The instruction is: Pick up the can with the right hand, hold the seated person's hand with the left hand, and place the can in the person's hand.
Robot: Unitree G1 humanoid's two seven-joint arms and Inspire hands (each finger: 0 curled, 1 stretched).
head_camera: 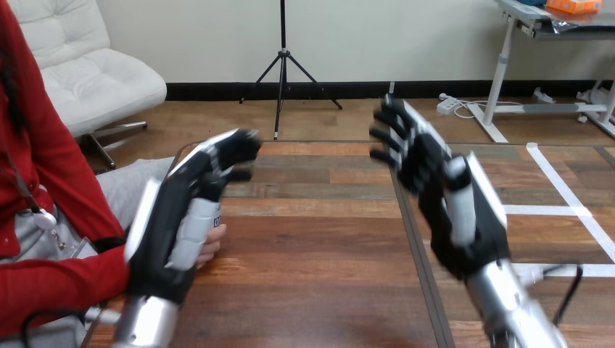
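You had the person's hand [213, 245] at the left edge of the bench [312, 250], low over the wood. Most of it was hidden behind the left robot hand [170, 217], so you saw only a small part, peeking out on the side toward the bench's middle. Whether the robot hand held it or merely stood against it, you could not tell.

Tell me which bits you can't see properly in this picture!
1. The person's hand, head view: mostly hidden behind the robot's left hand. I cannot tell whether the two touch, or what the white thing with dark lettering in the person's hand is.
2. The person's arm, head view: cut off by the left edge.
3. The forearm behind the raised right hand, head view: cut off by the bottom edge.
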